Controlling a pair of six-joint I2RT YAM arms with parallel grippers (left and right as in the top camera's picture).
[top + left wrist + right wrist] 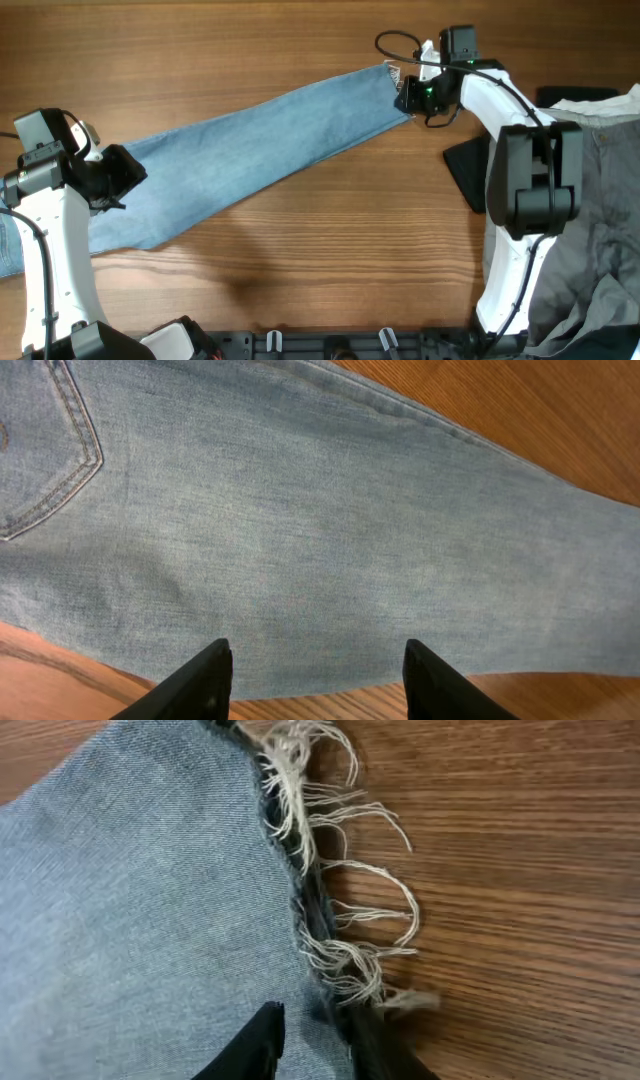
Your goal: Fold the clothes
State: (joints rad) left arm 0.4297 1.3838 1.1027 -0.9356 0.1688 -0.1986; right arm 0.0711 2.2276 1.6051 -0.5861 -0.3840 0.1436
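The light blue jeans (pixel 260 140) lie flat and diagonal across the wooden table, from the left edge up to the top right. My right gripper (pixel 408 95) is at the frayed white hem (pixel 330 900), and in the right wrist view its fingers (pixel 315 1040) are closing on the denim (pixel 140 900) at the hem's edge. My left gripper (pixel 125 175) hovers over the upper part of the jeans. In the left wrist view it is open (pixel 315 660) above the fabric's near edge (pixel 320 510), with a back pocket (pixel 40 450) at the top left.
Grey trousers (pixel 600 200) lie crumpled at the right edge of the table. A black garment (pixel 468 170) lies partly under the right arm. Bare wood (pixel 300 260) shows in front of the jeans.
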